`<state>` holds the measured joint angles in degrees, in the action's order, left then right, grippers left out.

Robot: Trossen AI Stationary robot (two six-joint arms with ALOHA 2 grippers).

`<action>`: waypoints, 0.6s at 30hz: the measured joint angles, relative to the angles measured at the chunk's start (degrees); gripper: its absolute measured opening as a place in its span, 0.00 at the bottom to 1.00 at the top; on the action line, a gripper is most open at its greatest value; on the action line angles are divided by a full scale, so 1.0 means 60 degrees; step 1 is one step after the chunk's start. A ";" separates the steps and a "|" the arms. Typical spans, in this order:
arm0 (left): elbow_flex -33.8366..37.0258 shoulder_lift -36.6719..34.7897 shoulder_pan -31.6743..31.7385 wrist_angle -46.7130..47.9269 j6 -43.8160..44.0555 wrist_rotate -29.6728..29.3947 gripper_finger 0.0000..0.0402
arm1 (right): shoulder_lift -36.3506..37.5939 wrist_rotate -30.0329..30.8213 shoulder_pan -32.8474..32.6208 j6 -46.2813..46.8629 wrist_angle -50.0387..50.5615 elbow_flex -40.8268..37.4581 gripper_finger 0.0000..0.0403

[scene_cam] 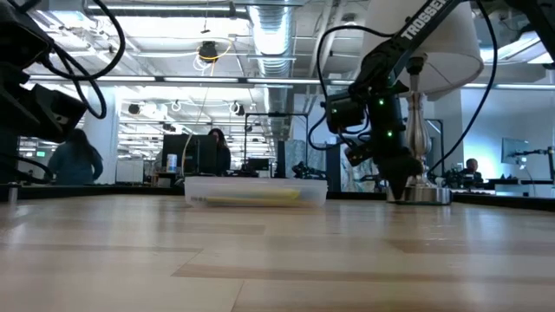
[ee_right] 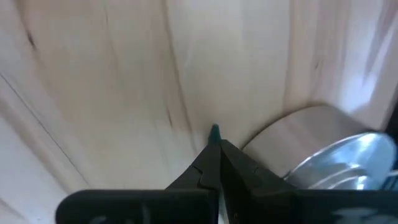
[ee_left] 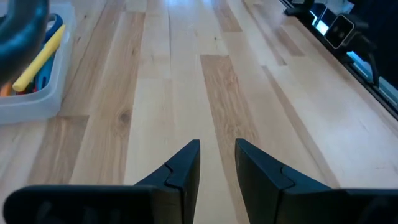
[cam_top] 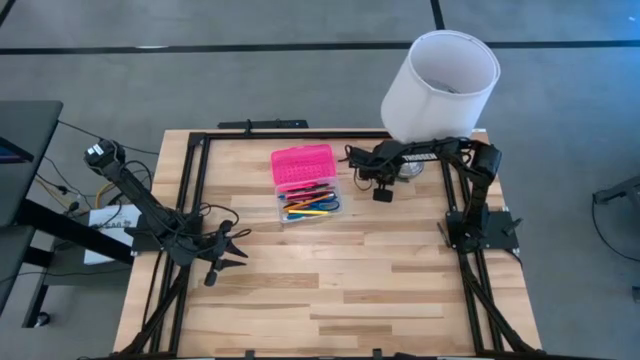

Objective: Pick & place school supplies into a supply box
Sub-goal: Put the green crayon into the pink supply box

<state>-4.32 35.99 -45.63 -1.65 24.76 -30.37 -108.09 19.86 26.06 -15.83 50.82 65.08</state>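
**Holding a green-tipped pen beside the lamp base**

Gripping with my right jaws (ee_right: pixel 216 149), I have the two dark fingers pressed together on a thin item whose small teal-green tip (ee_right: pixel 214 132) pokes out just past them; how much of it lies behind the fingers is hidden from me. This right set hangs low over the pale wooden plank worktop (cam_top: pixel 330 280), at about one o'clock from its centre, with the fingers pointing down. Just beside them sits the round brushed-metal lamp base (ee_right: pixel 323 149), and above it stands the large white cylindrical lamp shade (cam_top: pixel 440 85).

The small rectangular clear-plastic pencil case (cam_top: pixel 309 206) lies at about twelve o'clock from the worktop's centre, at nine o'clock from my right jaws and near them. Its textured hot-pink lid (cam_top: pixel 302 167) lies folded open on the far side of the tray. Inside the tray lie thin pencils and pens in orange, yellow, blue and pink (cam_top: pixel 312 207), side by side and lengthwise.

My left jaws (ee_left: pixel 217 149) wait at about eight o'clock on the worktop, well apart from the case. Their fingers stand a little apart with bare wood showing between them.

In the room beyond, people sit at desks.
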 joint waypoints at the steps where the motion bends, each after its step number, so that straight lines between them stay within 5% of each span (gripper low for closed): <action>1: 0.0007 0.0000 -0.0001 -0.0002 0.0059 0.0000 0.24 | 0.0000 0.0035 -0.0007 -0.0159 -0.0042 0.0000 0.00; 18: 0.0015 0.0000 -0.0001 -0.0116 0.0090 -0.0058 0.24 | 0.0000 0.0012 0.0055 -0.0981 -0.0459 -0.0001 0.00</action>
<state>-4.23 35.99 -45.63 -2.35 25.30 -30.72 -108.09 19.94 26.39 -21.72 48.06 65.07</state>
